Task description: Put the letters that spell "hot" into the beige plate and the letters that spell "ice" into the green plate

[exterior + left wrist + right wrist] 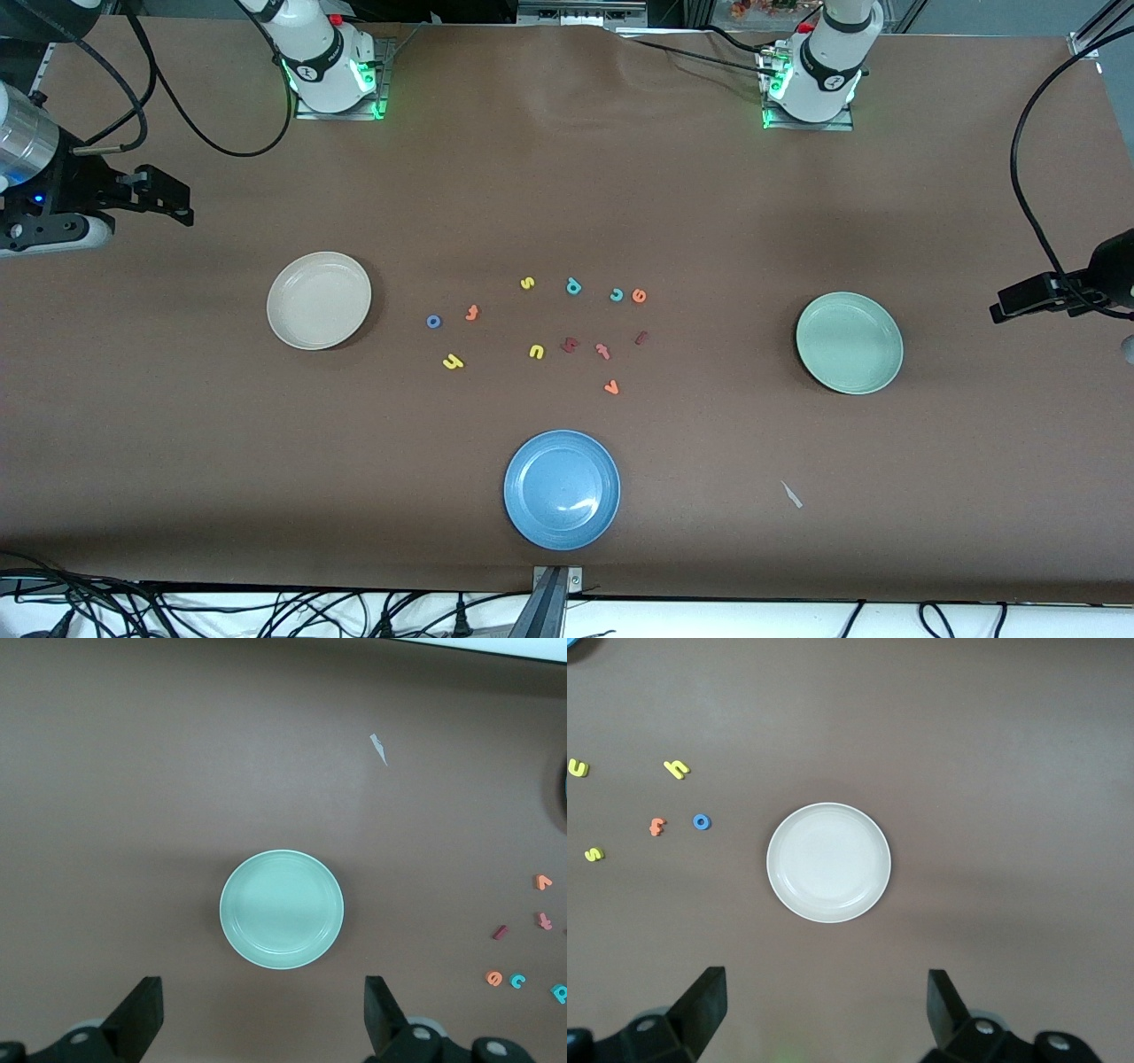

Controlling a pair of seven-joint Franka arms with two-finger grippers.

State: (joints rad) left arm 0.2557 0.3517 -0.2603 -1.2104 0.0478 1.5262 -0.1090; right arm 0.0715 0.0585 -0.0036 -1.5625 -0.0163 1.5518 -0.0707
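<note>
Nothing sorted yet. Both plates bare; I have left gripper (261,1019) spread wide over green plate (282,908), right gripper (824,1010) likewise over beige plate (828,862). All 12 letters lie mid-table between them. I'd drop the right gripper squarely on the blue "o" (433,322), avoiding the orange "t" (472,311) beside it.

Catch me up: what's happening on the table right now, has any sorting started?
Nothing has been sorted yet. The beige plate and the green plate both sit bare, and every foam letter lies loose on the table between them, including the yellow h, blue o, teal c and orange e. The right hand hangs open above the beige plate, the left hand open above the green plate; neither holds anything.
</note>
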